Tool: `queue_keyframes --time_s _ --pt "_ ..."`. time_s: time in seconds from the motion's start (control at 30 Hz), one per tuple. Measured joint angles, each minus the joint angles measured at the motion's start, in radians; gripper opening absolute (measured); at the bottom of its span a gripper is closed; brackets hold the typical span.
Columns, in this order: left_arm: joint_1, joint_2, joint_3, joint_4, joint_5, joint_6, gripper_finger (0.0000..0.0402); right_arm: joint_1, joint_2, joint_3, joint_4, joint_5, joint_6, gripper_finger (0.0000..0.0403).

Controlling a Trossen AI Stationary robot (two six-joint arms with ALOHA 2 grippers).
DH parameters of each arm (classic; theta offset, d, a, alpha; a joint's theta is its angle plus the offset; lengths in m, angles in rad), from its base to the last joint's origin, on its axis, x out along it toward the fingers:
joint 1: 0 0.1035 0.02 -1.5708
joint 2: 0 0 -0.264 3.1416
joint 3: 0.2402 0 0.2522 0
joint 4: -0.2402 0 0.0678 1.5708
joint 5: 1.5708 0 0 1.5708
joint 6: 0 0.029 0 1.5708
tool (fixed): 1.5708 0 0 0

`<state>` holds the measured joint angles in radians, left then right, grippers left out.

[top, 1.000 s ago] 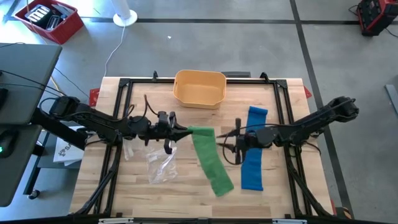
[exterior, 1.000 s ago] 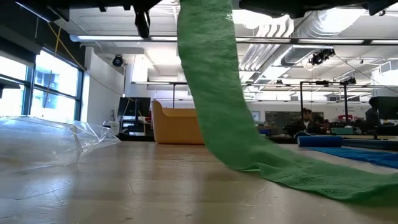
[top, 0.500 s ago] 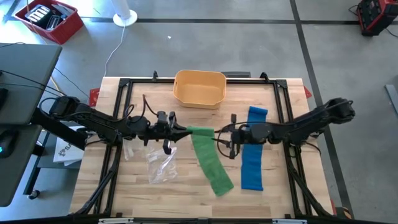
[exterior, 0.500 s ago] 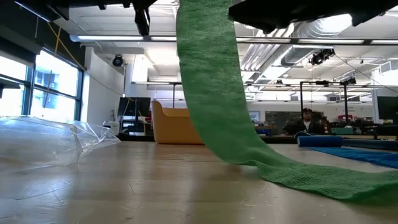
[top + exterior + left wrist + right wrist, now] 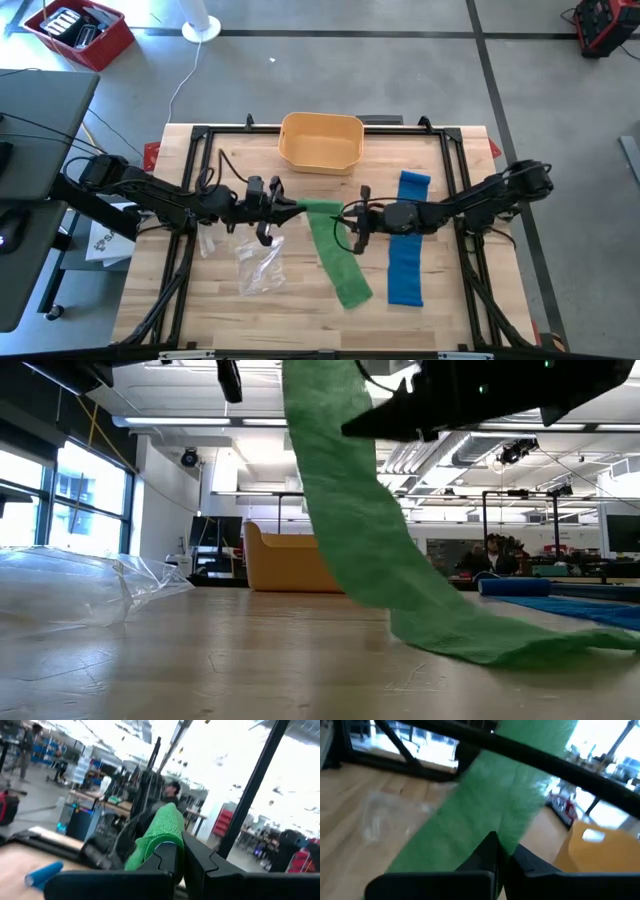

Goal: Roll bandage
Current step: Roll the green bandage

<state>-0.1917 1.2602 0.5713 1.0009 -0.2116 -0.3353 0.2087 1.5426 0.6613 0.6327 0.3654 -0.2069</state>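
The left (image 5: 290, 209) gripper is shut on the green bandage's (image 5: 330, 245) lifted end, the right lower down on its edge; its length trails toward the bench's (image 5: 300, 320) front edge.

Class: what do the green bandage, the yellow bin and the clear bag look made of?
Green bandage: soft woven or knit fabric, matte; it drapes and shows a mesh texture.
Yellow bin: probably moulded plastic, smooth with rounded corners.
Clear bag: thin plastic film, crinkled, glossy, see-through.

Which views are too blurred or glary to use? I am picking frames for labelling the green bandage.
High view: evenly lit and sharp; the green bandage reads clearly. Low view: bright ceiling lights behind leave the arms as dark silhouettes. Left wrist view: blown-out background glare, soft focus. Right wrist view: bandage smeared and out of focus, with glare at the windows.
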Motion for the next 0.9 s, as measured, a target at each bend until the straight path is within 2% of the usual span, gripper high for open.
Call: queue_keyframes --time_s 0.23,0.53,0.7,0.9 --pt "0.002 0.001 0.000 0.032 -0.026 -0.023 0.0008 0.055 0.082 0.000 0.009 -0.001 0.024 0.0000" --pt "0.003 0.001 -0.001 0.062 -0.080 -0.012 0.0008 0.080 0.085 0.000 -0.043 0.000 0.015 0.0000" --pt "0.004 0.000 -0.001 0.044 -0.129 0.156 0.0008 0.080 0.045 0.000 -0.029 -0.007 -0.018 0.0000" --pt "0.001 0.000 0.000 -0.026 -0.186 0.454 0.0008 0.079 0.020 0.000 -0.017 -0.044 -0.020 0.0000"
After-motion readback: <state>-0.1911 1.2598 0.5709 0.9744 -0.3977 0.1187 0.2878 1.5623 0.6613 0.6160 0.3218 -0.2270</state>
